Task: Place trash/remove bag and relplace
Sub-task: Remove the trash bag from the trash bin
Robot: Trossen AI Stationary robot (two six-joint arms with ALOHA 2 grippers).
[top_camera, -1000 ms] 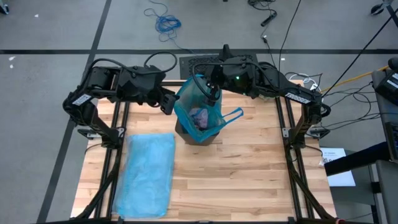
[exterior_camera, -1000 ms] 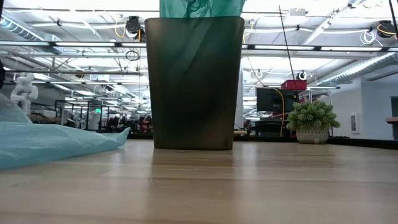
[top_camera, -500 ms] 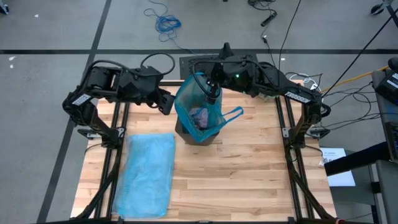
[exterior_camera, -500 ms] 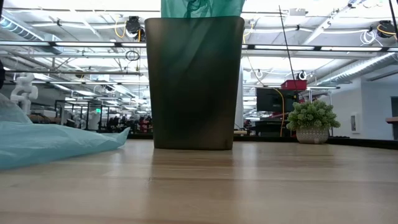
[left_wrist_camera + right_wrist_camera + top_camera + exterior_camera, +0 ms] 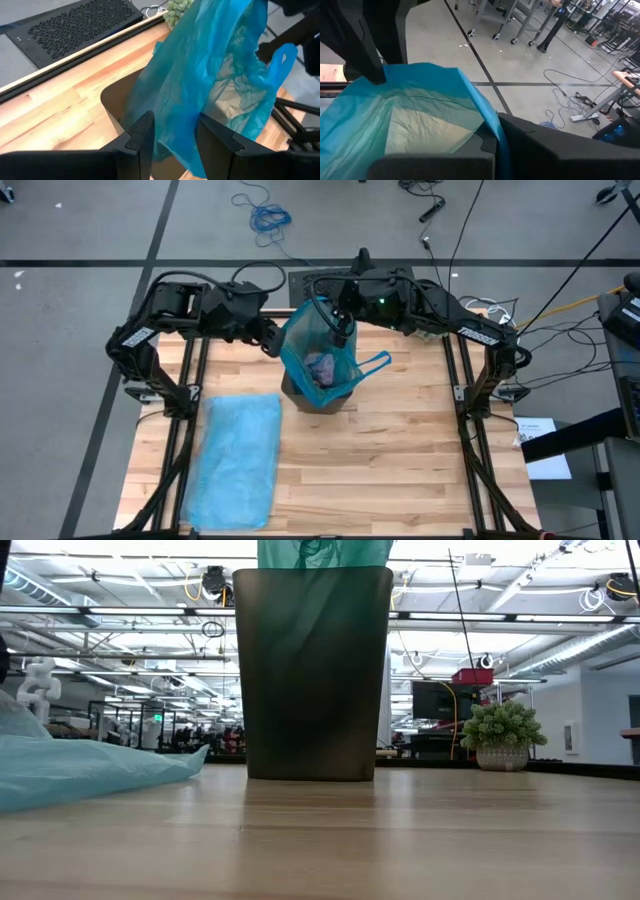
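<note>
While the right tool [image 5: 343, 332] pinches the full bag [image 5: 318, 355] at twelve o'clock, the left tool [image 5: 272, 345], fingers apart at nine, must close, then both lift it from the bin [image 5: 312, 670].

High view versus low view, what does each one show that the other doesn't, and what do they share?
Only the high view shows both arms: the right gripper shut on the blue bag's rim, the left gripper beside the bag, jaws apart, plus the trash inside it.

Only the low view shows the bin's full dark side and the whole potted plant at the back of the table.

Both show the bag rising out of the bin, the spare blue bag lying flat, and the wooden table.
</note>
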